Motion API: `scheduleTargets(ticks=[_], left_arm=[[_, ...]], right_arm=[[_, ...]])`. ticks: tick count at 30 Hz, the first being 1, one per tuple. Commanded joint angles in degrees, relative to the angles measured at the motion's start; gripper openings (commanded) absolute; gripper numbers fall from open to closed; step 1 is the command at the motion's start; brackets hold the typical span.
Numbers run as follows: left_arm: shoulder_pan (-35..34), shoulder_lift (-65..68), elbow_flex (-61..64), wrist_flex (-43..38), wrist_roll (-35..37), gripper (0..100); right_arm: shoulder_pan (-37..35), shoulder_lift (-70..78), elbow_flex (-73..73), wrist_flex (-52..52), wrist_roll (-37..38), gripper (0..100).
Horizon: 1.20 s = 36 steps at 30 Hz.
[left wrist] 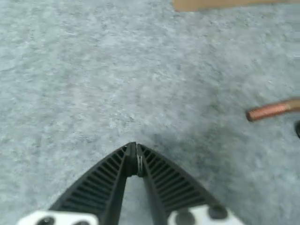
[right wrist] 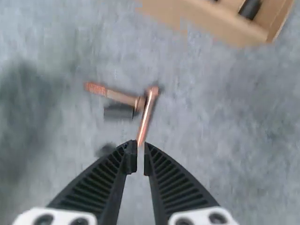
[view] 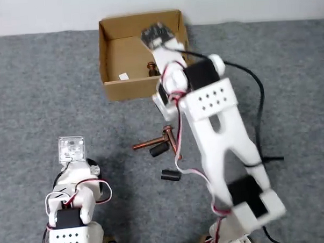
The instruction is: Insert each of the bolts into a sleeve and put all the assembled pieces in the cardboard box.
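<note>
Two crossed bolts [right wrist: 146,112] lie mid-frame; the right gripper [right wrist: 137,152], jaws together, should open before descending squarely.

box [view: 109,54]: brown cardboard, open top, stood at far edge of carpet [view: 42,94] | assembled piece [view: 151,68]: copper and black, lay inside box by its right wall | crosswise bolt [view: 147,144] and second bolt [view: 171,138]: copper, lay flat on carpet, met at heads | first sleeve [view: 159,149]: black, short, just beside crosswise bolt | second sleeve [view: 171,175]: black, lay apart, nearer the arms
</note>
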Motion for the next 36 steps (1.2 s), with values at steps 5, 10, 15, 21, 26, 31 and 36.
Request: scheduleTargets(ticks=[5,10,15,21,26,31,36], left_arm=[[-1.67,-0.44,-0.4,-2.29,-0.44,1],[-1.76,-0.44,-0.4,-2.29,-0.53,1],[-1.76,-0.44,-0.4,-2.29,-0.53,1],[-1.76,-0.44,-0.4,-2.29,-0.53,1],[-1.76,-0.44,-0.4,-2.29,-0.53,1],[-1.76,-0.44,-0.4,-2.37,-0.53,1],[-1.76,-0.44,-0.4,-2.37,-0.44,1]], right_arm=[[-0.48,-15.25,22.95,2.24,6.15,1.0],[-0.48,-16.22,33.14,1.63,9.49,1.1],[-4.26,-14.73,39.74,-3.82,14.15,1.2],[-10.51,-11.56,40.53,-9.1,14.42,11.9],[-13.14,-6.99,40.44,-11.56,14.86,23.8],[-13.32,-1.01,40.35,-15.34,19.69,23.7],[-13.41,4.97,40.35,-18.95,19.78,23.7]])
